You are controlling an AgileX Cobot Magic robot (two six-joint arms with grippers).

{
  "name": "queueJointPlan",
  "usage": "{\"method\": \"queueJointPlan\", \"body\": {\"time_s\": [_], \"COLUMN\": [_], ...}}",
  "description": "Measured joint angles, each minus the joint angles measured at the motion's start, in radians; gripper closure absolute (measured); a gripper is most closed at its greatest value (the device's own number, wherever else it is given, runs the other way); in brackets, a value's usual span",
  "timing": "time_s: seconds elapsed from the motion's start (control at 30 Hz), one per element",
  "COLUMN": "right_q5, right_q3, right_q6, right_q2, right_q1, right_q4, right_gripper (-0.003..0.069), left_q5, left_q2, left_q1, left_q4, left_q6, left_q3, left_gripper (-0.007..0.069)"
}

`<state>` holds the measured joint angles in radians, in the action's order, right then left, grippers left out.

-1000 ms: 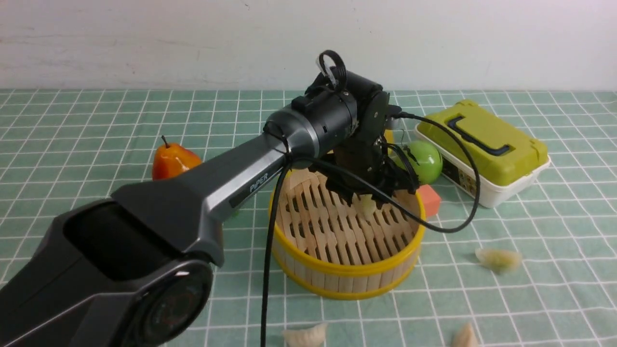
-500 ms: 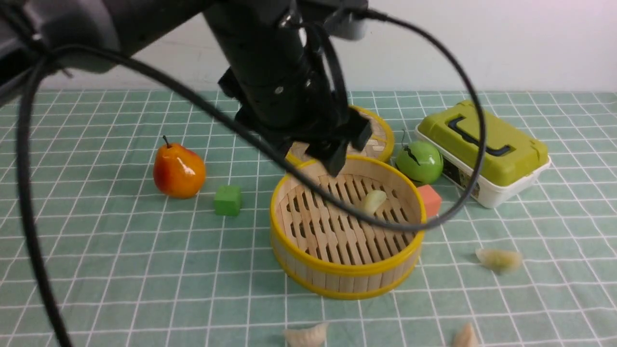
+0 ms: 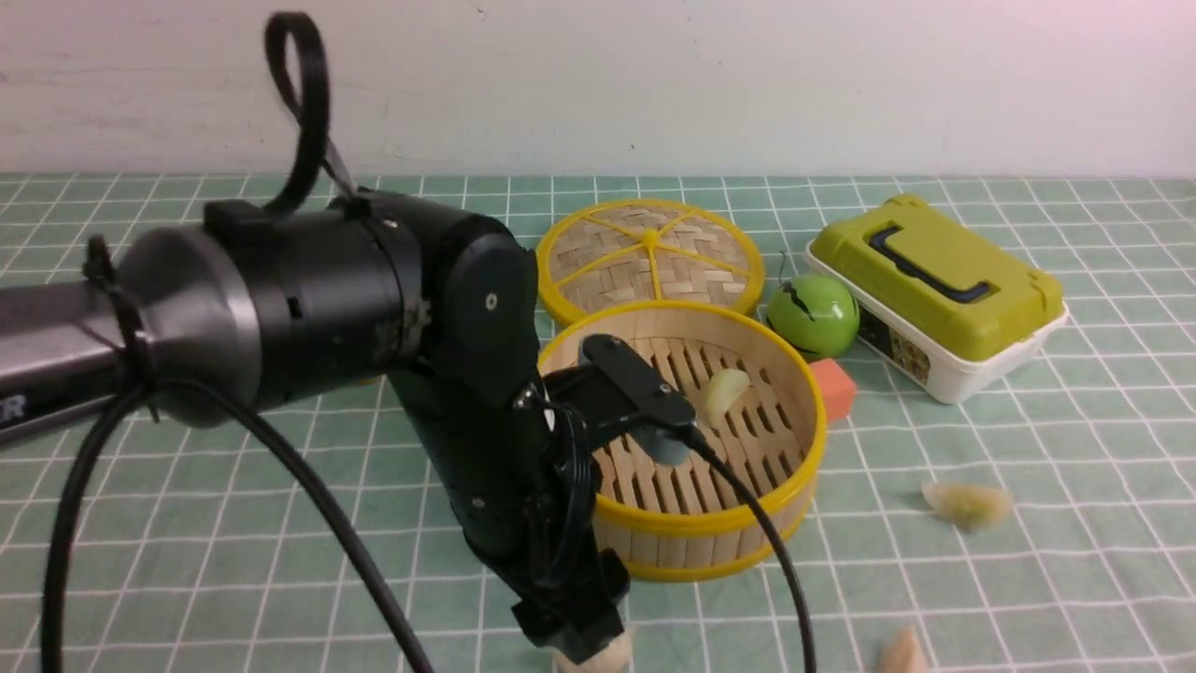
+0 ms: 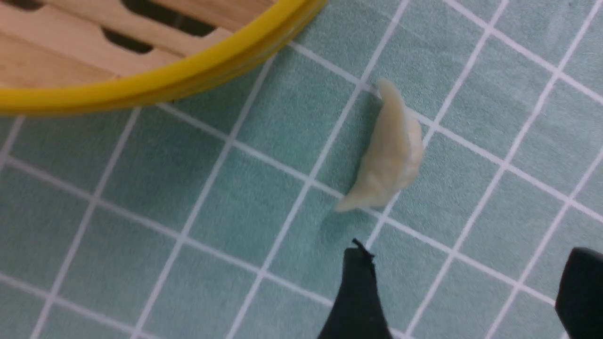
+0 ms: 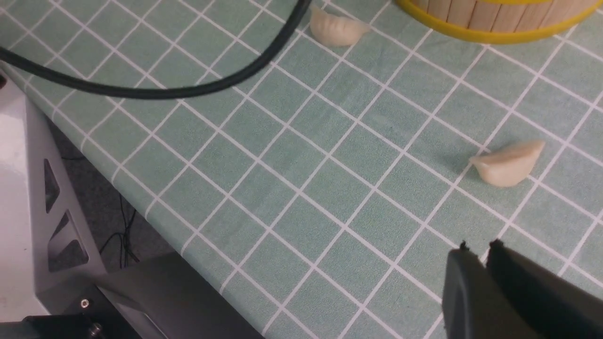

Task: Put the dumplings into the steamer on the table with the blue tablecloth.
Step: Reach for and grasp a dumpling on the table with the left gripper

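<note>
Left tool [image 4: 468,256]: jaws spread wide, nothing between them, pointing down at the surface [image 3: 1028,579]. Just ahead of the fingertips, not yet between them, a pale cream crescent dumpling with a pleated edge [image 4: 388,155] lies on the teal-green white-gridded cloth [image 4: 141,197]. It is near the front wall of the round bamboo steamer with yellow rims [image 4: 141,92]. Judged step: approach for a pick.

Right tool [image 5: 479,247]: fingers pressed together, holding nothing, high over the cloth near another loose dumpling [image 5: 509,162].

Front view: one dumpling in the steamer [image 3: 724,393] rests on the slatted floor. A far-right dumpling [image 3: 967,505] sits on the cloth, well apart from the basket. Task judged about a quarter done.

Risks:
- Target is offset from the jaw line. Closing here would likely catch air, or clip one tip and flick the piece away.
- Too deep a descent could press the fingertips into the cloth and bunch it, shifting the target.
- The black cable [image 3: 757,551] hangs across the steamer's front; contact cannot be told. It could snag the rim and drag the basket on lifting.
</note>
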<state>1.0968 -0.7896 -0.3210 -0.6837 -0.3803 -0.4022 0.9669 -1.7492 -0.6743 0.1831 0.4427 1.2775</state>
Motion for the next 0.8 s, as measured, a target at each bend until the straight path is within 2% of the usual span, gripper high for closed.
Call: {"method": "queueJointPlan", "body": {"time_s": [0.27,0.4,0.5,0.67,0.8], "right_q5": [-0.003,-0.003,-0.003,-0.005,-0.005], "right_q3": [0.005,0.007,0.008,0.008,0.008], "right_q6": [0.000,0.000,0.000,0.000,0.000], "right_q2": [0.000,0.000,0.000,0.000,0.000], "right_q1": [0.000,0.000,0.000,0.000,0.000], "right_q4": [0.005,0.010,0.010,0.017,0.018], "right_gripper": [0.0587,0.0583,0.0580,0.0575,0.0571], "left_q5": [-0.068,-0.086,-0.098,-0.108,-0.105], "left_q2": [-0.163,-0.195,-0.195,-0.197,-0.192], "left_q1": [0.000,0.000,0.000,0.001,0.001], "left_q4": [0.049,0.043,0.033,0.024,0.025], "left_q6": [0.080,0.083,0.079,0.064,-0.007], "left_q3": [-0.001,-0.001,-0.001,-0.001,-0.001], "left_gripper": [0.0108,0.0141,0.0211,0.0456,0.0453]}}
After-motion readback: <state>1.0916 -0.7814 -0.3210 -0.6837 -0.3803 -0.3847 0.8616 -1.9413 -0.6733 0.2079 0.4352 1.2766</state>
